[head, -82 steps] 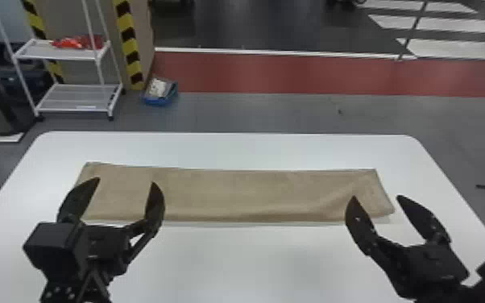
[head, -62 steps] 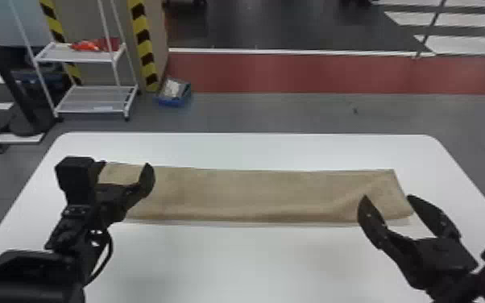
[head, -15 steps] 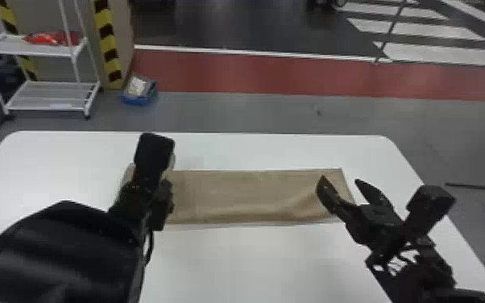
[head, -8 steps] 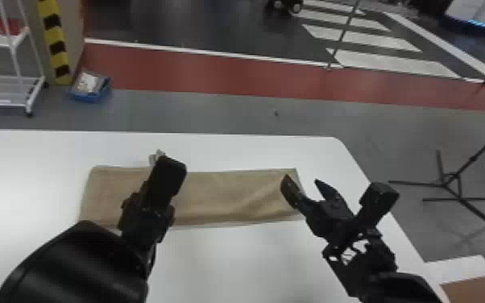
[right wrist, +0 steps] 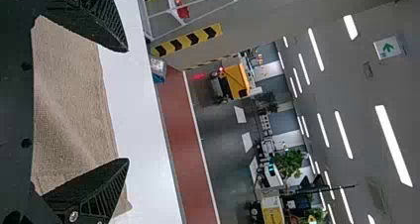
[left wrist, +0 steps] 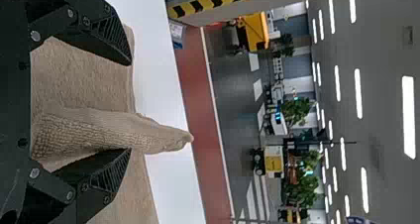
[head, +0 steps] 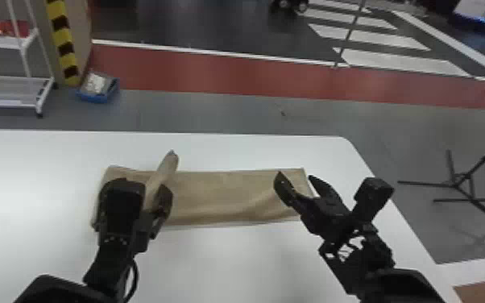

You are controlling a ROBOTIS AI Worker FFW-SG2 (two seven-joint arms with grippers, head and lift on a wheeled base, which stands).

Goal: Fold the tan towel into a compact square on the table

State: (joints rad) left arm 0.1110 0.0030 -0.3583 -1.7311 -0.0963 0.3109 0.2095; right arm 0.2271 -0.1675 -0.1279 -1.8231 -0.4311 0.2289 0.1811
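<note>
In the head view my left gripper (head: 146, 191) is over the left part of the tan towel (head: 221, 195), with a raised flap (head: 168, 166) sticking up between its fingers. My right gripper (head: 296, 176) is open above the towel's right end. The left wrist view has the left gripper (left wrist: 130, 106) open, its fingers well apart around the flap (left wrist: 153, 135), which lies close to one finger; the flat towel (left wrist: 79, 80) is behind. In the right wrist view the right gripper (right wrist: 127, 105) holds nothing, with towel (right wrist: 74, 105) beyond its spread fingers.
The white table (head: 233, 262) extends around the towel, its right edge beside the right arm. Past it on the floor are a tripod stand (head: 459, 181), a blue bin (head: 96, 90) and a white shelf (head: 8, 96).
The towel's left end has come inward to the right, leaving a shorter strip. The left gripper has turned, and more of the raised flap shows. The head's view has swung to the right.
</note>
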